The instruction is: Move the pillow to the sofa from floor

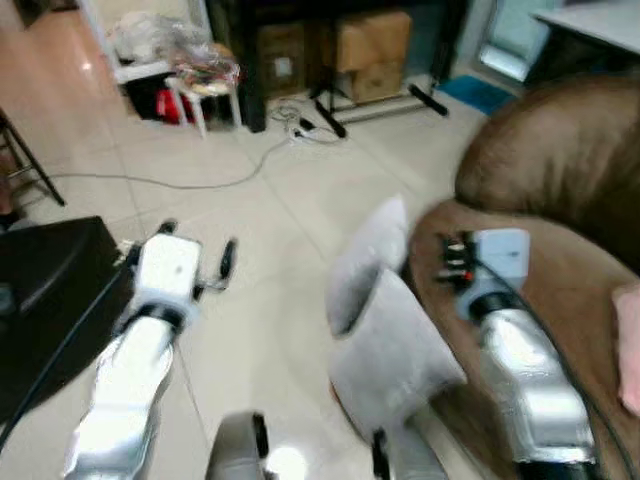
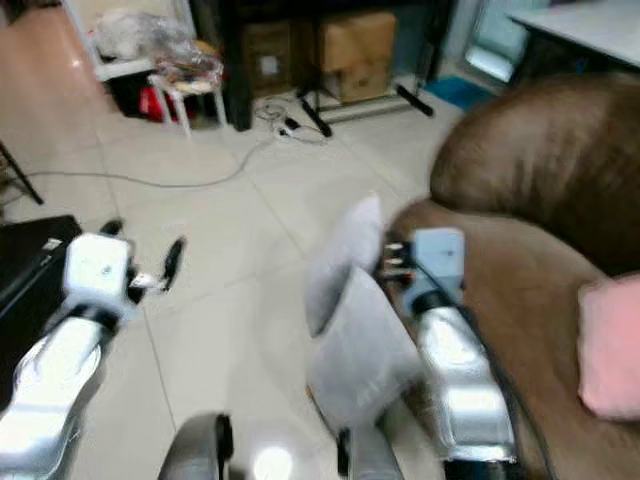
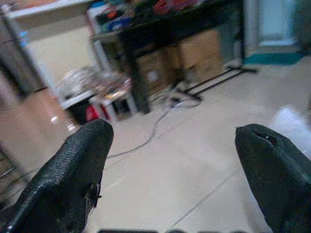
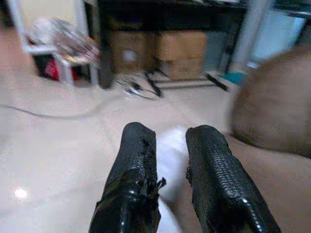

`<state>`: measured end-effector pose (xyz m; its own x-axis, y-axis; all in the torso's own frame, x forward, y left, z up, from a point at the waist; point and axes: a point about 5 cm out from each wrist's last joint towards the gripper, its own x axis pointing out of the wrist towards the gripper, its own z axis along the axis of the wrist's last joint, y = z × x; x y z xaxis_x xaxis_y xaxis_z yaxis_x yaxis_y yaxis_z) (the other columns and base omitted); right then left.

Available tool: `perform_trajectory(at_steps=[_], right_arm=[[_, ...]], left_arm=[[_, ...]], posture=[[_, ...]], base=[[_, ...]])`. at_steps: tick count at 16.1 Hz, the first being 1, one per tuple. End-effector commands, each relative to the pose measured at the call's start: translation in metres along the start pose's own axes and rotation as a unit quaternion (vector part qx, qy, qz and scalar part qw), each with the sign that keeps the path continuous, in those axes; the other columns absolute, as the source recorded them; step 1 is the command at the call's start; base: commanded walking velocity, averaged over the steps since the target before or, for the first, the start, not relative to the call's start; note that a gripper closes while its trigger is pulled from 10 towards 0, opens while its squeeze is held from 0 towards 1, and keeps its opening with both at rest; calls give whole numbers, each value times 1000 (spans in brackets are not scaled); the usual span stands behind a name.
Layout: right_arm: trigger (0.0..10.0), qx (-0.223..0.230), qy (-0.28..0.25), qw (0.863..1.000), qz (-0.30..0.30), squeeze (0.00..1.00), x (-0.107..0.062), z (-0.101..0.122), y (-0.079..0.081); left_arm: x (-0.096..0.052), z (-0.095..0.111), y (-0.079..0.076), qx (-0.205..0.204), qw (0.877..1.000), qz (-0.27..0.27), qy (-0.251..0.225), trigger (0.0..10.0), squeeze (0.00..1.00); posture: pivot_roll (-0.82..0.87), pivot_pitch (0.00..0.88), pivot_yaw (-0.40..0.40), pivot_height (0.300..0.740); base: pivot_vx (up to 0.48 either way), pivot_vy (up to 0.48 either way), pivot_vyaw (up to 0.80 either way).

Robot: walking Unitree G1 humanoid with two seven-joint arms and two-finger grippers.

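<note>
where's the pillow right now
The light grey pillow is right of centre in the head views, pinched in the right gripper against the front edge of the brown sofa.

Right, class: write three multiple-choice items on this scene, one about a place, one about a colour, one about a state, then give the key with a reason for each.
1. Where is the grey pillow?
A. leaning against the sofa edge
B. on the black table
C. under the stool

2. What colour is the sofa?
A. blue
B. brown
C. white

3. How are the left gripper fingers?
A. shut on a cable
B. spread apart, holding nothing
C. shut on the pillow

Key: 1 A, the pillow stands at the sofa's edge; 2 B, brown upholstery; 3 B, bare floor shows between them.
</note>
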<state>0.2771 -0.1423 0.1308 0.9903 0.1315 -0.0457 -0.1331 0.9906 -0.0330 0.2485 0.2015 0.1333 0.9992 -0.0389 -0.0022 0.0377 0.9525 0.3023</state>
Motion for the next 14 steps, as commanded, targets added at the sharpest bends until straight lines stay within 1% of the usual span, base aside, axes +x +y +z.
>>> perform_trajectory(at_steps=[1,3,7,14], right_arm=[[10000,-9,-1,1000,-4,0,-1,0,-5],[10000,-5,-4,1000,-2,0,-2,0,-5],[10000,7,2,1000,-5,0,-4,-3,-7],[10000,6,2,1000,-2,0,-5,-5,-7]], left_arm=[[3,3,-5,-4,1000,-9,-5,10000,0],[3,2,-5,0,1000,-7,-3,10000,0],[3,2,-6,2,1000,-13,-4,10000,0],[0,1,-5,12,1000,-17,-4,10000,0]], posture=[[-136,0,8,617],[-132,0,6,617],[-136,0,10,612],[-130,0,4,548]], base=[[300,0,0],[272,0,0],[0,0,0],[0,0,0]])
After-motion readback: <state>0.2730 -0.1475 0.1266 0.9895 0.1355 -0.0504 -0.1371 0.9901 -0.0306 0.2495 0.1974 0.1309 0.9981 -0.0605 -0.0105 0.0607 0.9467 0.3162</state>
